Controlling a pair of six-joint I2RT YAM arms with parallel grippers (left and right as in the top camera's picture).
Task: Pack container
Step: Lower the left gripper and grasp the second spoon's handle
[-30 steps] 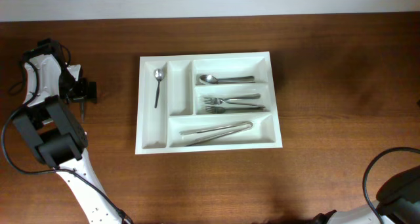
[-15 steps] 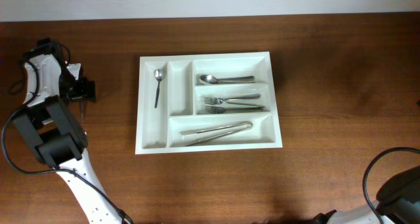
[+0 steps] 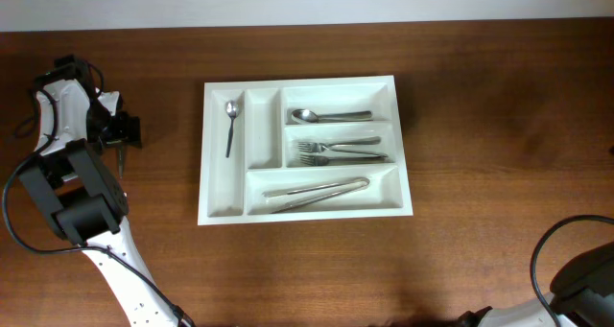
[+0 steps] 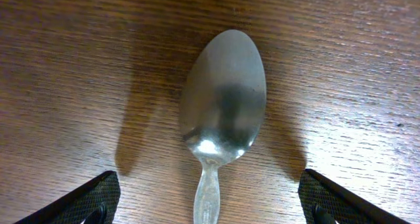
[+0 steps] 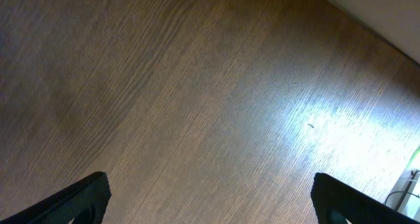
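The container [image 3: 297, 82] lies at the middle of the surface [image 3: 480, 174], well right of the left gripper [image 4: 209, 201], spread wide astride a seemingly untouched spoon [image 4: 226, 96]; right gripper [image 5: 210, 198] wide too.

table [image 3: 499, 174]: wood, fine grain seen, smooth, satin sheen broken by glare | container [image 3: 326, 81]: white plastic, smooth, semi-matt | cutlery [image 3: 331, 116] laid in container: metal, polished, glossy | loose spoon [image 4: 224, 99]: metal, bowl seen dulled and smudged, one bright highlight noted
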